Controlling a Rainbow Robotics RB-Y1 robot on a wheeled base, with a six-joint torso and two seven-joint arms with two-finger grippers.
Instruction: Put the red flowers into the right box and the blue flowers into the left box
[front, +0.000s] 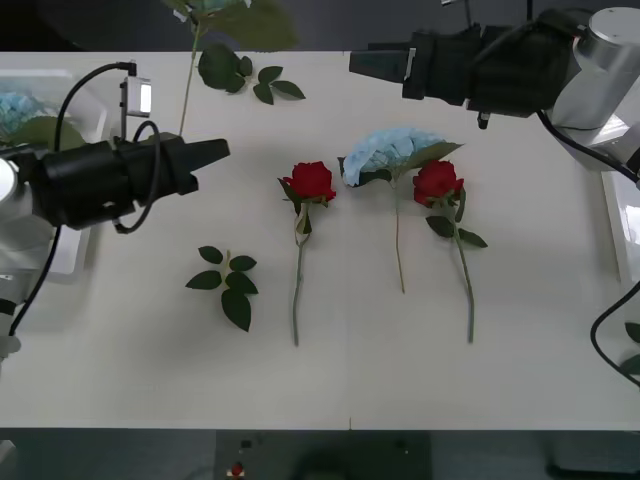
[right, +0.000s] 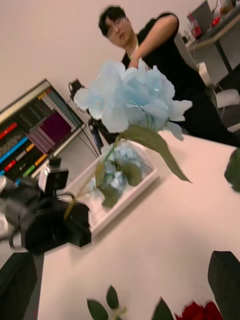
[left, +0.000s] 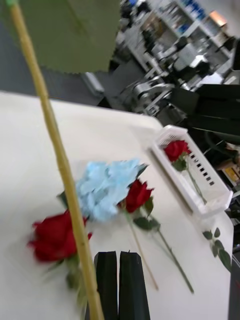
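White tabletop (front: 520, 350), lab clutter behind. Left end effector (front: 212, 152) high at left side, fingers (left: 131, 285) together. Held blue flower (right: 131, 100) stands upright on stem rising from them, so judged clamped low on stem. Left box (right: 127, 197) just beyond it on robot's left, blue heads already inside; left arm nearer. Right end effector (front: 372, 62) hovers at far side, fingers apart. Two red flowers (front: 312, 182) and second blue flower (front: 385, 152) lie mid-tabletop, stems toward robot. Right box (left: 192, 172) holds one rose. No legible writing.
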